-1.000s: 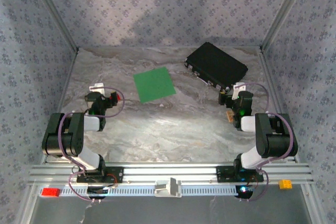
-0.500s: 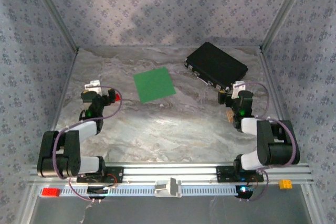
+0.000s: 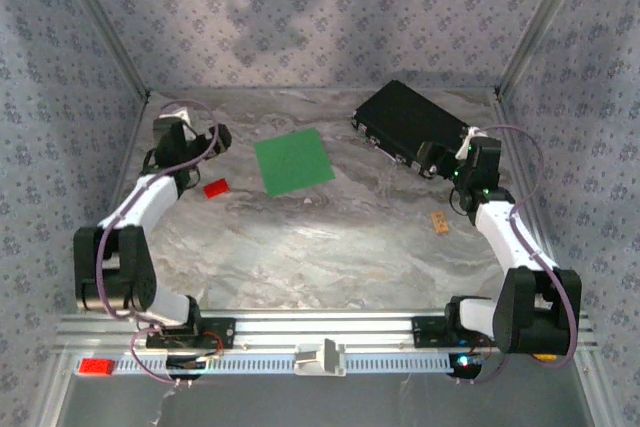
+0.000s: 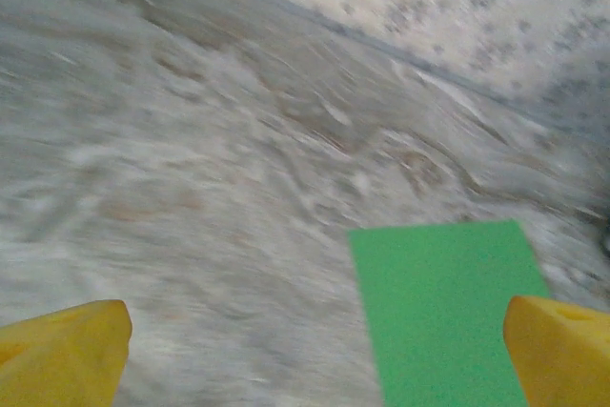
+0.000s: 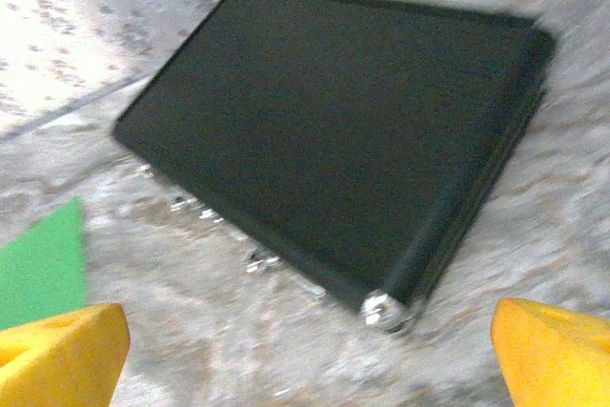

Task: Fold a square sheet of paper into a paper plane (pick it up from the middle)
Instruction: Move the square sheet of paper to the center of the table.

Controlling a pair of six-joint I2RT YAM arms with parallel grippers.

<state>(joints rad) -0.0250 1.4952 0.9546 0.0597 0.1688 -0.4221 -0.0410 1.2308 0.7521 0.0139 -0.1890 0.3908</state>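
Sheet: square sheet of paper (image 3: 293, 160) lies flat and unfolded, upper centre of the top view.
Change: both arms have reached out from tucked poses. The left gripper (image 4: 313, 335) faces the sheet; the right gripper (image 5: 310, 335) faces the black case (image 3: 412, 125).
Jaws: both wide open, empty.
Meaning: approach only, pickup pending.

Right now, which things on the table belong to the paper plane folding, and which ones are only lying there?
For the job: square sheet of paper, flat and unfolded.
Just lying about: black case; small red block; small tan block.
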